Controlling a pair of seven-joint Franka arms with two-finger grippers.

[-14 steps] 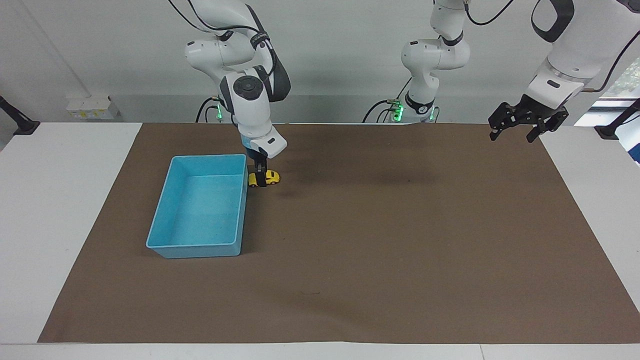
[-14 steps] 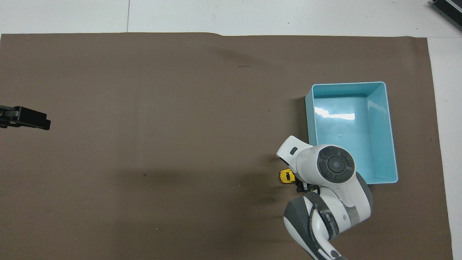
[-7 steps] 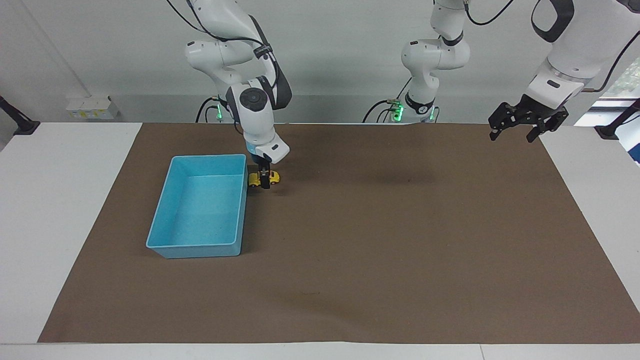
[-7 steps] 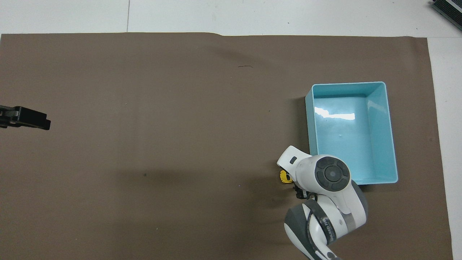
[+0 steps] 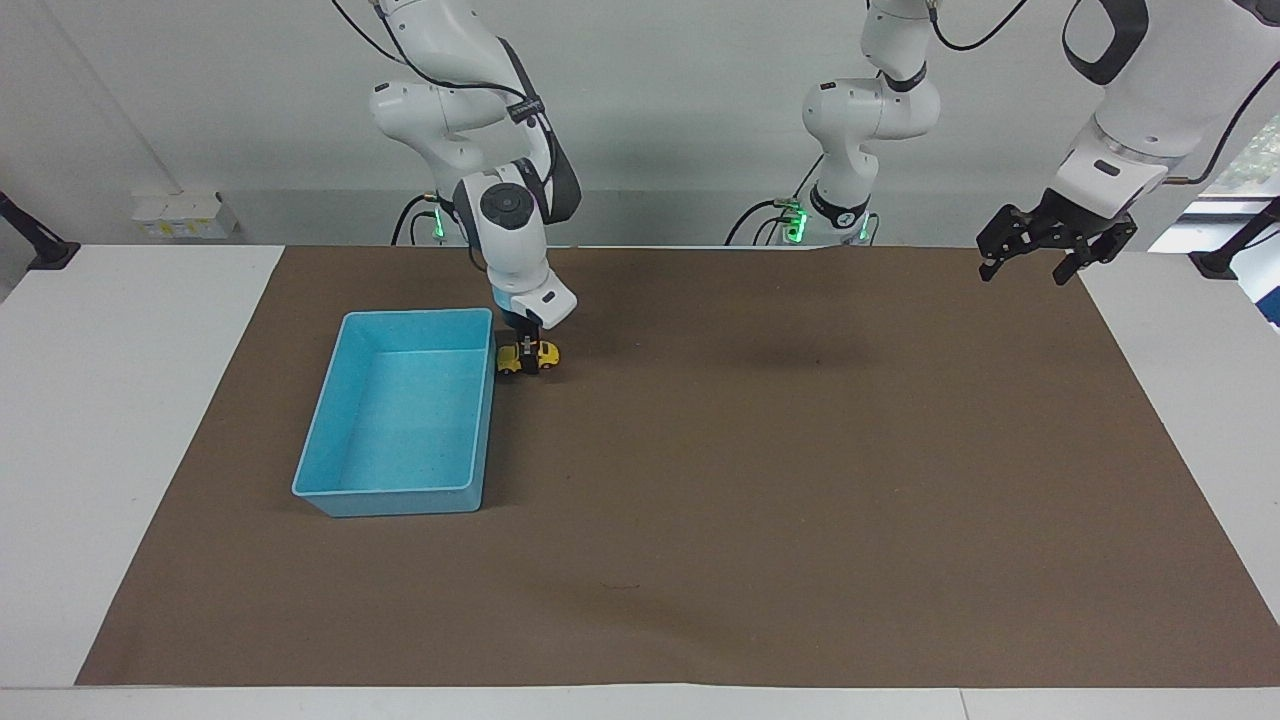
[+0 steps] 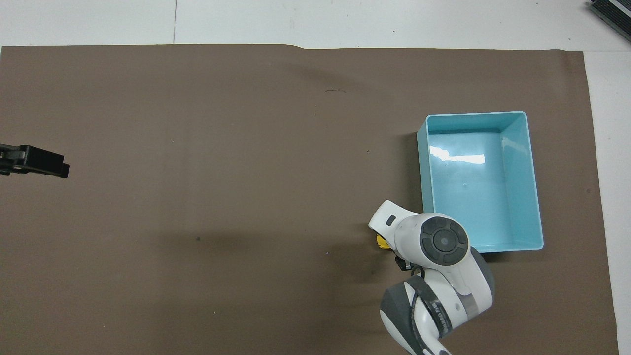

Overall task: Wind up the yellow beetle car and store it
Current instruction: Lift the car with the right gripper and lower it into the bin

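From above, my right arm's wrist hides most of the yellow beetle car [image 5: 529, 356], only a small yellow edge shows there. In the facing view the right pincer [image 5: 530, 356] is down on the car and clenched around its body; the car stands on the brown tabletop [image 5: 800, 480] just beside the blue bin [image 5: 395, 500], at the bin's corner nearer to the robots. The left pincer [image 5: 1035, 262] waits in the air with fingers spread (holding nothing) over the tabletop's edge at the left arm's end.

Right pincer [image 5: 530, 358] now lower, astride the yellow beetle car [image 5: 543, 354], wrist still hiding the bin's corner from above.
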